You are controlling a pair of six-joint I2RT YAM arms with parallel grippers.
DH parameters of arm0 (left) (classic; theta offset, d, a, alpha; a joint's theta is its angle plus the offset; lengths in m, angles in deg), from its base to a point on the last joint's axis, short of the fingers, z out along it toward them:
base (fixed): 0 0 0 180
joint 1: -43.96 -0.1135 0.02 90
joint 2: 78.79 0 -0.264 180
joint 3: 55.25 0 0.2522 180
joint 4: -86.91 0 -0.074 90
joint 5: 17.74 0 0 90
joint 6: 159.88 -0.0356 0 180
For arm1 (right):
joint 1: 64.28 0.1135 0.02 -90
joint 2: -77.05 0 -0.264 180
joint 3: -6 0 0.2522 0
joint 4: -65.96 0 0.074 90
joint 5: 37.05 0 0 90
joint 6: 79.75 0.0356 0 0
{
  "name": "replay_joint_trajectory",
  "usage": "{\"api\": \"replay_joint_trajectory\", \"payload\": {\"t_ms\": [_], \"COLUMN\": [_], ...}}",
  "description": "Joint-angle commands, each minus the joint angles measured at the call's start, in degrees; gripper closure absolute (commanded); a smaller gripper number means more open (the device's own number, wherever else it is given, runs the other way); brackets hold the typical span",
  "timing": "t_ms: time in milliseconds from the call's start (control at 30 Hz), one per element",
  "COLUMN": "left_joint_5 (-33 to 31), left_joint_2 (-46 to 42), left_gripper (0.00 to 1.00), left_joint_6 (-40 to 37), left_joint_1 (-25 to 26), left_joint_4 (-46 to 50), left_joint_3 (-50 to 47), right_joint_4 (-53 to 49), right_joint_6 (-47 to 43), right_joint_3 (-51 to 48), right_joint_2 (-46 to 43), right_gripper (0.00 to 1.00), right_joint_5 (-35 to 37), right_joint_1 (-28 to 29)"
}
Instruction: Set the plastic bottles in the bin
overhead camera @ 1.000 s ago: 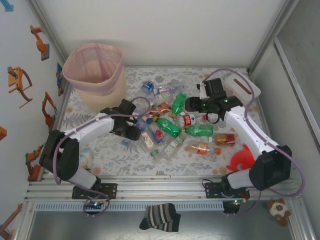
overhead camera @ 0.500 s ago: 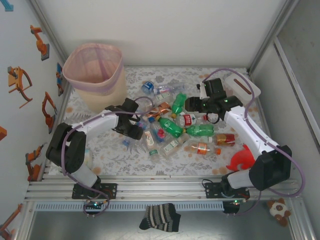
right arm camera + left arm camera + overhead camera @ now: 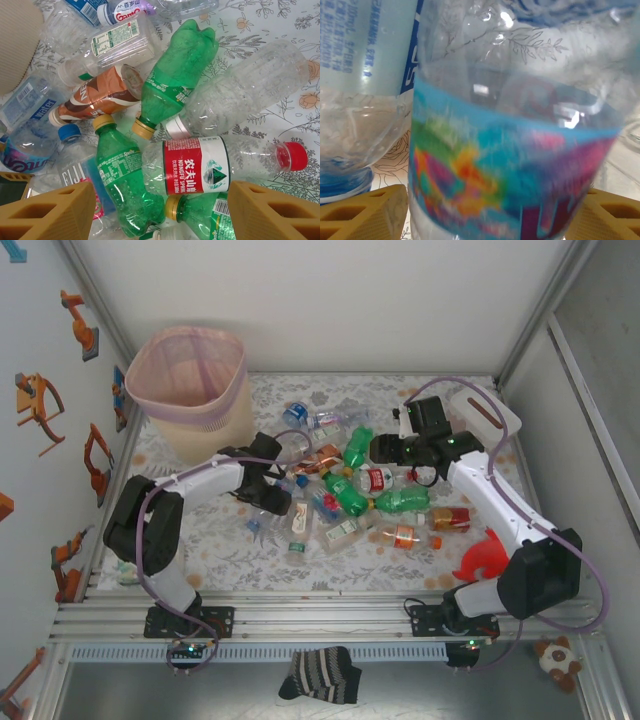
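Several crushed plastic bottles (image 3: 345, 495), clear and green, lie heaped on the patterned table's middle. The pale pink bin (image 3: 190, 390) stands at the back left, apart from both arms. My left gripper (image 3: 277, 500) is at the heap's left edge. It is open, and a clear bottle with a multicoloured label (image 3: 515, 165) sits between its yellow fingers (image 3: 365, 212). My right gripper (image 3: 383, 450) hovers open over the heap's right part. Below it lie a red-labelled clear bottle (image 3: 197, 165) and a green Sprite bottle (image 3: 122, 175).
A white box with a slot (image 3: 485, 410) stands at the back right behind the right arm. A red plastic object (image 3: 483, 555) lies at the front right. Walls close in the table's left, back and right. A striped sock (image 3: 322, 672) hangs below the front rail.
The left gripper has moved right into the left edge of the heap and pushed some bottles along. The right arm has not moved.
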Motion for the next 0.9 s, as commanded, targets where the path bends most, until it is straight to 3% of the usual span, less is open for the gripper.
{"api": "replay_joint_trajectory", "payload": {"t_ms": [0,567,867], "left_joint_5": [0.22,0.66,1.30], "left_joint_2": [0.75,-2.36,-8.30], "left_gripper": [0.22,0.34,0.37], "left_joint_6": [-0.85,-0.59,-0.16], "left_joint_1": [0.17,0.18,0.19], "left_joint_4": [0.09,0.13,1.88], "left_joint_3": [1.32,-0.46,-0.08], "right_joint_4": [0.93,0.81,0.73], "right_joint_6": [0.86,1.08,1.15], "right_joint_3": [1.42,0.63,0.52], "right_joint_2": [0.31,-0.92,-1.80], "right_gripper": [0.31,0.31,0.30], "right_joint_5": [-0.48,-0.39,0.00], "right_joint_1": [0.41,0.39,0.39]}}
